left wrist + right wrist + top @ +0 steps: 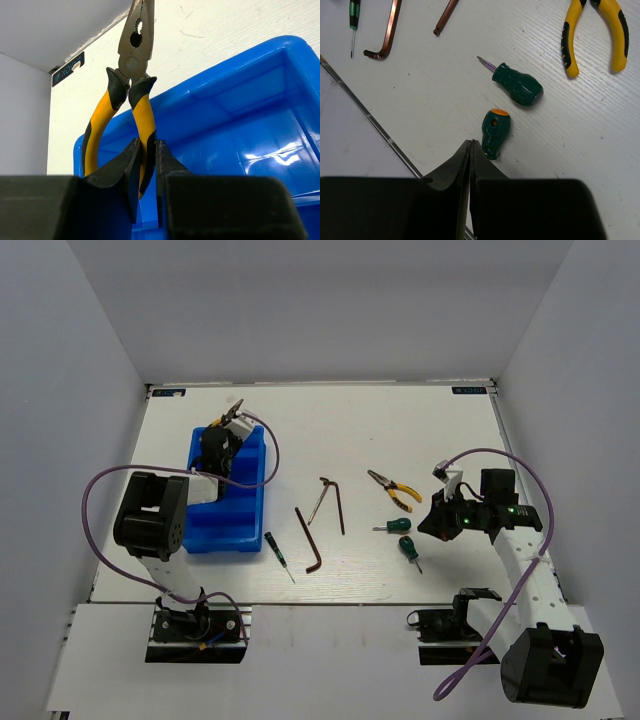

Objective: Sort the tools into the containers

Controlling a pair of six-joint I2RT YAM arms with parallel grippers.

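My left gripper [146, 145] is shut on one handle of a yellow-handled pliers [142, 107], which stands nose-up over the far end of the blue tray [240, 100]. From above, the gripper [222, 435] and pliers [235, 418] hang over the tray's [235, 525] far compartment. My right gripper [471, 145] is shut on nothing, well above the table beside a stubby green screwdriver [495, 131]. A second stubby screwdriver [517, 86] and the other pliers [595, 30] lie beyond it.
Two dark hex keys [309, 537] [330, 498] and a thin green-handled screwdriver [277, 554] lie mid-table, right of the tray. The right gripper [430, 525] sits near the stubby screwdrivers [393, 526] [409, 549]. White walls enclose the table.
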